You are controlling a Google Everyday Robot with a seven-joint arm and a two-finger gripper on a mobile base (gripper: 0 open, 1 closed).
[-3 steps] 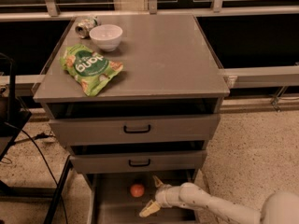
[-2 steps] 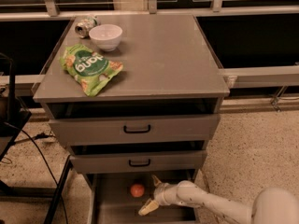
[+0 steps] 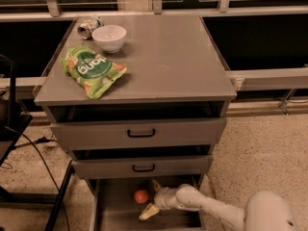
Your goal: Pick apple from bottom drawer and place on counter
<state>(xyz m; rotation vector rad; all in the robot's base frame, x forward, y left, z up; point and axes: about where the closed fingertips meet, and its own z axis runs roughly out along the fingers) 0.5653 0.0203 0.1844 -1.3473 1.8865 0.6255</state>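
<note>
Camera view shows the apple on the bottom drawer floor, toward the drawer's back. The tool reaches into that drawer, fingers spread, holding nothing. Light, firm and smooth, the apple may roll; pinch it across its widest middle.

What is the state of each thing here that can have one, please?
Bottom drawer: pulled open.
Apple: free, lying in the bottom drawer.
Gripper: open, fingers spread beside the apple, low in the drawer.
Top drawer: pushed in.
Middle drawer: pushed in.
White bowl: upright on the counter.
Can: lying on its side.
Snack bag: lying flat.
</note>
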